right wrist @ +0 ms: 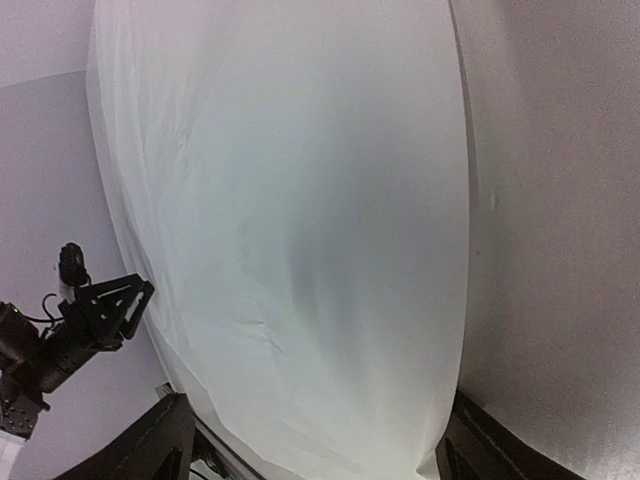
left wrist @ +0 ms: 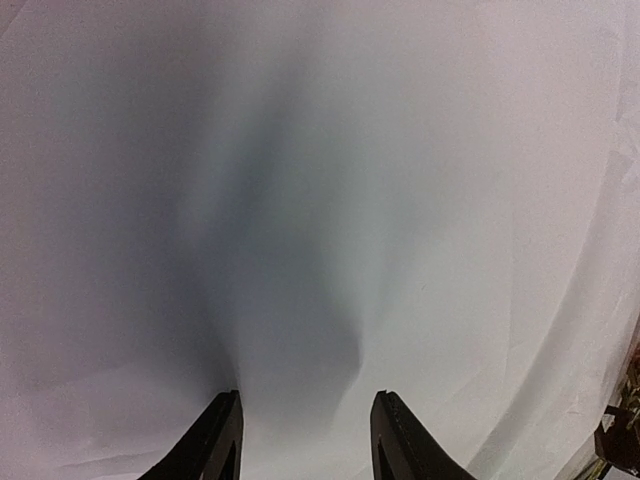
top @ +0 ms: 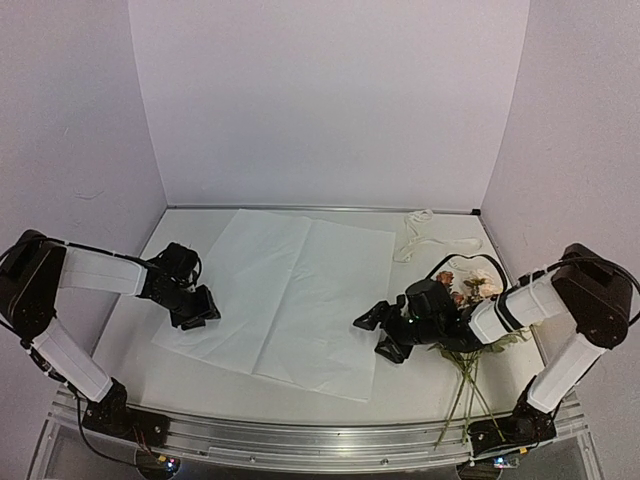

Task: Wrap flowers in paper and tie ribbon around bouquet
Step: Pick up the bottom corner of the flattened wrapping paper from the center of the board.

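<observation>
The white paper lies spread flat in the middle of the table. At its left edge my left gripper is open; its fingers stand apart just above the sheet, with nothing pinched. My right gripper is open wide at the paper's right edge, and that edge of the sheet lies between its fingers. The flowers lie to the right behind that arm, stems pointing toward the near edge. The cream ribbon lies loose at the back right.
The right arm's dark cable loops above the blooms. Pale walls close the table on three sides, and a metal rail runs along the near edge. The left arm shows beyond the sheet in the right wrist view.
</observation>
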Controlling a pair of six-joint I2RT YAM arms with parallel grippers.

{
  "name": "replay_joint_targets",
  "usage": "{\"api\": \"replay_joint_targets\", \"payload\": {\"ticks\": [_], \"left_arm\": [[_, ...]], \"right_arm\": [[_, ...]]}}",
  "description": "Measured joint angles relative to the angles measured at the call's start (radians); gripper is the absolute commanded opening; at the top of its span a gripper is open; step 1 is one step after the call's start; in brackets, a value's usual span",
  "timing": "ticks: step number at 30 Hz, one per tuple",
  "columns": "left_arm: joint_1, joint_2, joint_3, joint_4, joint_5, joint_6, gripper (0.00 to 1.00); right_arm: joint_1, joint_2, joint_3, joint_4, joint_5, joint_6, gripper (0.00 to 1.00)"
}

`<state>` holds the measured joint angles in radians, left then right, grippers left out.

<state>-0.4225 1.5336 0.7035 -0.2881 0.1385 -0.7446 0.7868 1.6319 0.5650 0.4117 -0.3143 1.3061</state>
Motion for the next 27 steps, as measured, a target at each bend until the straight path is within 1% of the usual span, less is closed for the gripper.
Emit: {"api": "replay_joint_targets", "payload": {"ticks": [5, 8, 10, 13, 15, 18, 19, 23, 25, 27], "left_arm": [[0.0, -0.006, -0.006, -0.001, 0.007, -0.008, 0.46], [0.0, -0.008, -0.007, -0.002, 0.01, -0.011, 0.46], [-0.001, -0.008, -0.008, -0.003, 0.013, -0.012, 0.46], [-0.004, -0.01, -0.009, -0.003, 0.016, -0.013, 0.48], [-0.005, -0.015, -0.012, -0.007, 0.019, -0.014, 0.5], [-0.007, -0.025, -0.012, -0.028, 0.024, -0.014, 0.52], [-0.007, -0.029, -0.012, -0.037, 0.026, -0.013, 0.52], [-0.009, -0.056, -0.008, -0.086, 0.026, -0.008, 0.54], [-0.009, -0.073, 0.001, -0.111, 0.025, -0.003, 0.54], [-0.009, -0.091, 0.019, -0.132, 0.024, 0.01, 0.54]], "right_arm": [[0.0, 0.053, -0.059, 0.206, 0.007, 0.061, 0.62], [0.0, 0.062, -0.097, 0.272, 0.018, 0.089, 0.52], [0.0, 0.062, -0.115, 0.293, 0.026, 0.093, 0.46], [0.0, 0.061, -0.126, 0.298, 0.039, 0.101, 0.32], [0.0, 0.06, -0.129, 0.293, 0.044, 0.1, 0.17], [0.0, 0.059, -0.129, 0.288, 0.047, 0.096, 0.03], [0.0, 0.059, -0.128, 0.287, 0.047, 0.094, 0.0], [-0.002, 0.058, -0.097, 0.245, 0.039, 0.08, 0.0], [-0.008, 0.044, -0.052, 0.144, 0.038, 0.046, 0.0], [-0.013, 0.004, 0.008, -0.008, 0.051, -0.01, 0.0]]}}
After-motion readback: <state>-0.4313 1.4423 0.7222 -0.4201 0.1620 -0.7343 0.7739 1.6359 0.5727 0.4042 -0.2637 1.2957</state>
